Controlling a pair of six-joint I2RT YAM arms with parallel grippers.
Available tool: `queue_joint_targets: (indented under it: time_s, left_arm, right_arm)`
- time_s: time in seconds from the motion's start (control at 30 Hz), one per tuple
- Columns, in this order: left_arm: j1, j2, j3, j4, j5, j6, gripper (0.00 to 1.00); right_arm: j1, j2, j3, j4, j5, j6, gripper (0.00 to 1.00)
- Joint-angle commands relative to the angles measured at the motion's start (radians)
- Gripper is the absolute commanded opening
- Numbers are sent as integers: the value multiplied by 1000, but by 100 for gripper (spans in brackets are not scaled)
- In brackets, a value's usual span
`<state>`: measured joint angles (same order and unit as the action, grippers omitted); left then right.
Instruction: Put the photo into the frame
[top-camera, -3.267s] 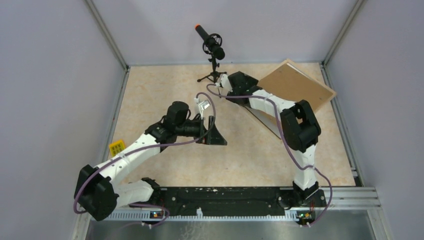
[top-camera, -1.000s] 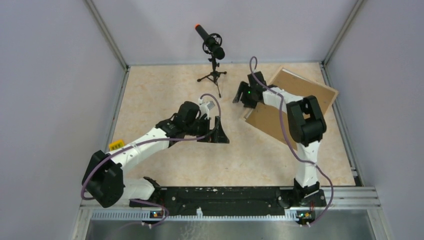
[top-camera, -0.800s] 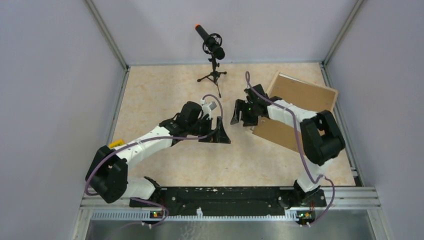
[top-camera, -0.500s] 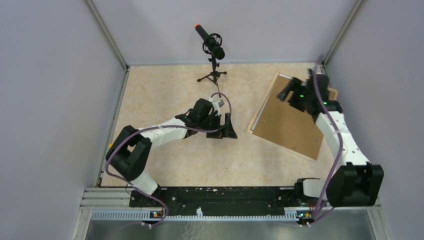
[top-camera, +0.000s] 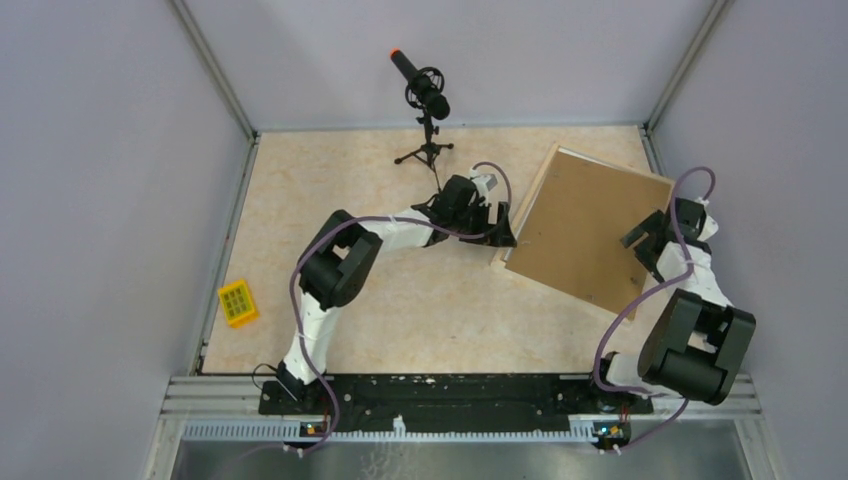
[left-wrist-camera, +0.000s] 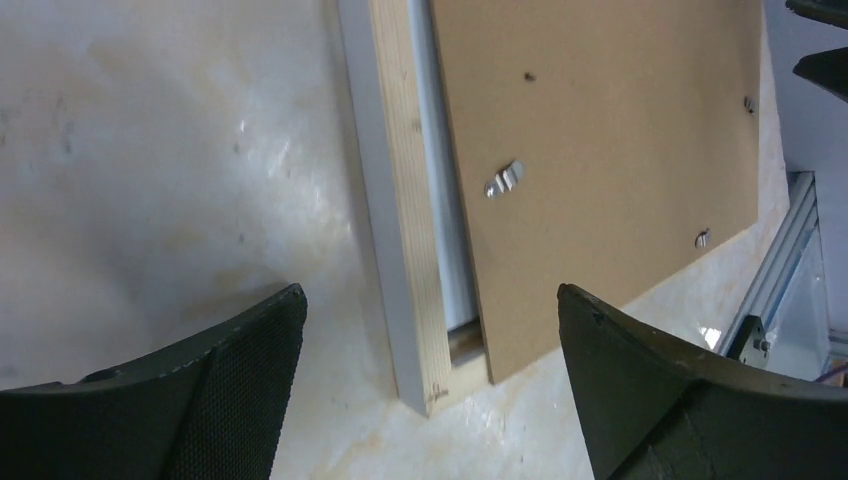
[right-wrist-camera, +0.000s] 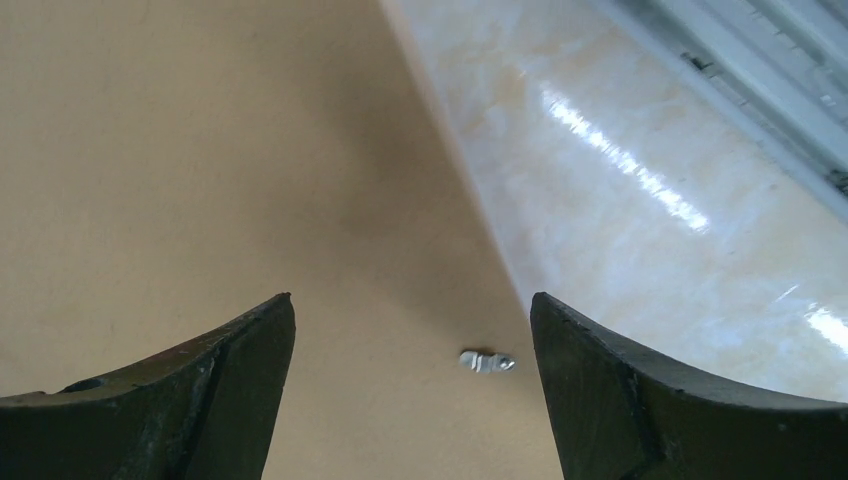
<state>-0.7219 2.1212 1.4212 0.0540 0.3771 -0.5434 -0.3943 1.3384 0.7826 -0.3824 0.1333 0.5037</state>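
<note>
Marbled beige tabletop bears the pale-wood frame (fibreboard back up); left jaws, right jaws spread.

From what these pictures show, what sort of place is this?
Most likely a robot test cell in a laboratory. Plain grey walls close in a table, a microphone stands on a tripod at the back, and a metal rail at the near edge carries the left arm and right arm.

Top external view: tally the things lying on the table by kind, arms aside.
Picture frame: 1
Microphone on tripod: 1
Yellow gridded block: 1
Total: 3
</note>
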Motion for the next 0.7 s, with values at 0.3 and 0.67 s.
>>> queue_joint_targets:
  time_s: [0.3,0.67]
  left_arm:
    - [-4,181,205,22,211,-63,98]
    - [-1,-3,-101,102,220,-106,98]
  right_arm:
    - [-127,131,-48,266,-251,-27,85]
    - [57,133,-111,342,-531,-34,80]
